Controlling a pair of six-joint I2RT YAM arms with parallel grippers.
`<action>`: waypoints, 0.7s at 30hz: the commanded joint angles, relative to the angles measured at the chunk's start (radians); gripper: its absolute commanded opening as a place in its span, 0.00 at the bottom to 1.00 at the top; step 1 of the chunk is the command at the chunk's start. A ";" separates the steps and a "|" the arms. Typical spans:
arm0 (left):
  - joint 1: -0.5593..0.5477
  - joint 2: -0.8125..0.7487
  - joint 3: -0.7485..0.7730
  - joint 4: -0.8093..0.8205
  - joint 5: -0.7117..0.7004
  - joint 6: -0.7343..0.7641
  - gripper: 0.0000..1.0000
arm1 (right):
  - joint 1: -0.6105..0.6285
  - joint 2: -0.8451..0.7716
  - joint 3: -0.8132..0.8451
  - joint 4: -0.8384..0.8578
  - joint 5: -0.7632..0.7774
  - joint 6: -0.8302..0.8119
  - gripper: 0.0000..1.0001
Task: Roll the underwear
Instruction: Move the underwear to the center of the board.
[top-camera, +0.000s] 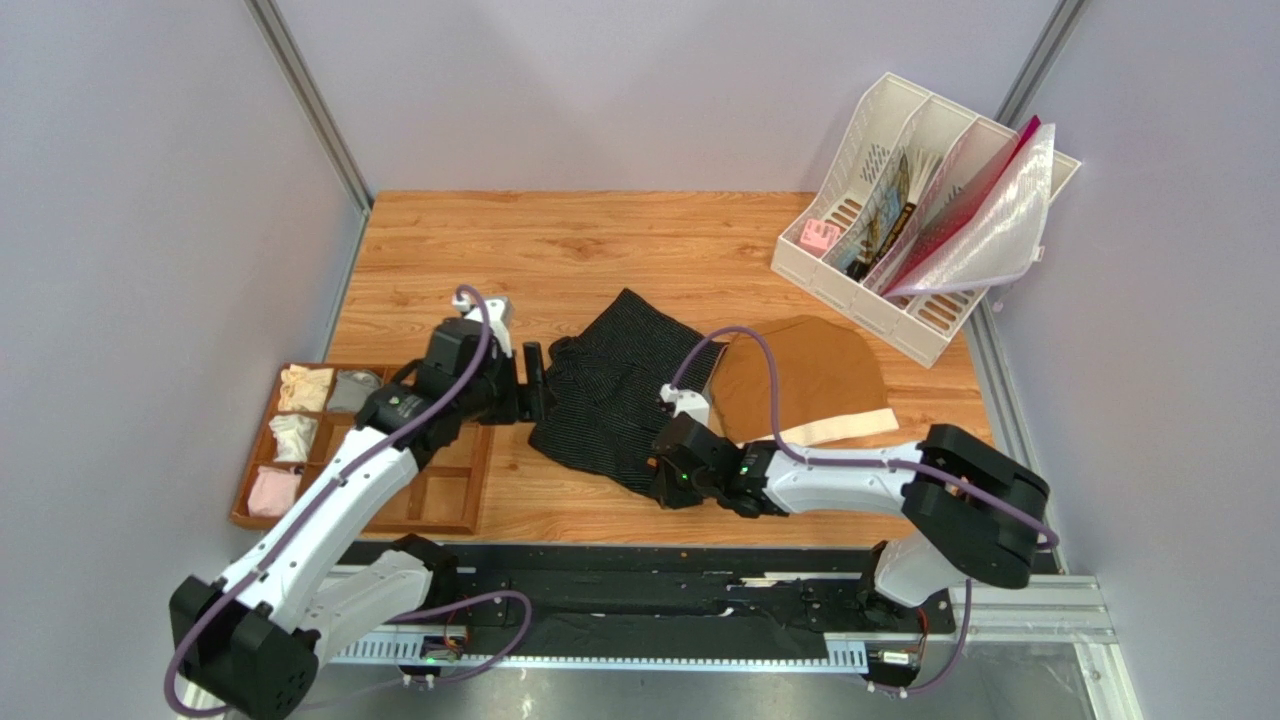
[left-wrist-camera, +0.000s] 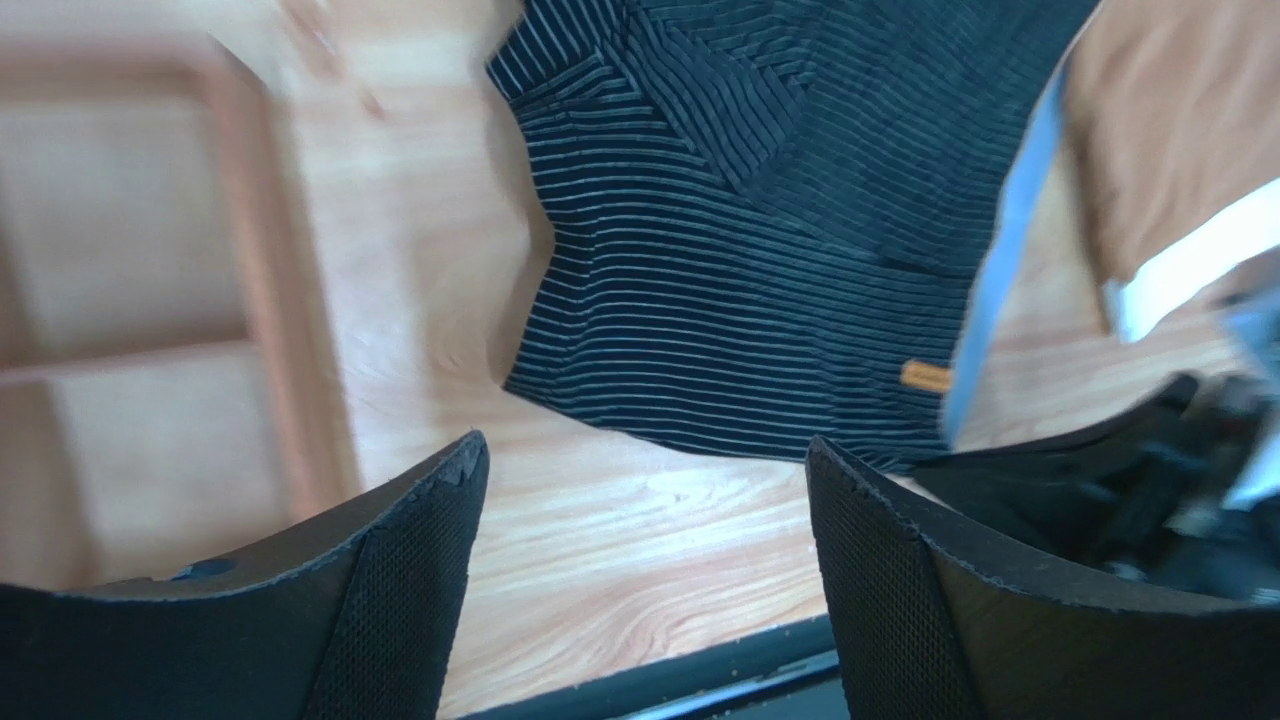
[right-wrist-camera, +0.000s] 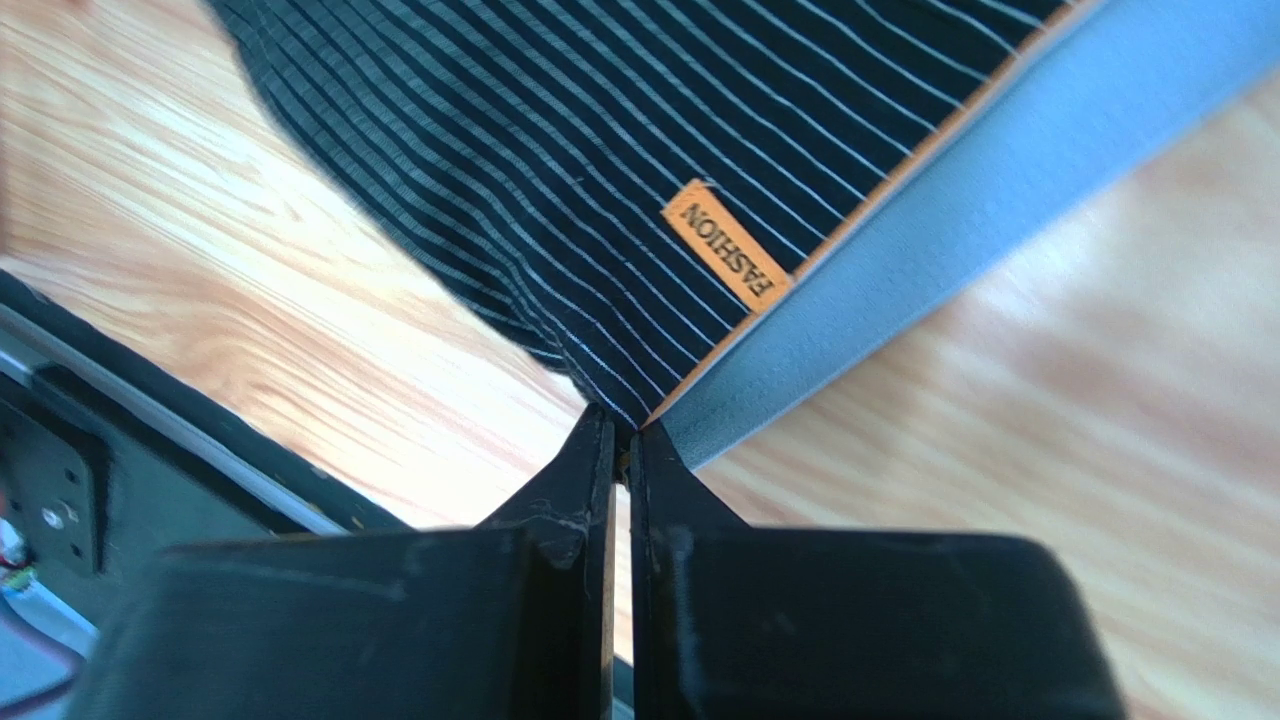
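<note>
Right pincer (right-wrist-camera: 621, 429) nips pinstriped underwear (right-wrist-camera: 526, 150) (smooth grey waistband (right-wrist-camera: 932, 195) corner).

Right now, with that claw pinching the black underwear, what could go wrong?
The right gripper holds only the very corner of the underwear, by its fingertips; the cloth could slip out when pulled.
The brown briefs lie right beside it and could get dragged along.
The left gripper is open and holds nothing, so the cloth may bunch on that side.
</note>
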 joint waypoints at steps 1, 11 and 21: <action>-0.072 0.052 -0.086 0.075 -0.072 -0.126 0.80 | 0.014 -0.114 -0.078 -0.057 0.049 0.072 0.00; -0.155 0.108 -0.192 0.144 -0.115 -0.212 0.70 | 0.014 -0.309 -0.203 -0.130 0.065 0.091 0.20; -0.158 0.088 -0.241 0.178 -0.087 -0.235 0.67 | 0.015 -0.440 -0.166 -0.227 0.179 0.109 0.51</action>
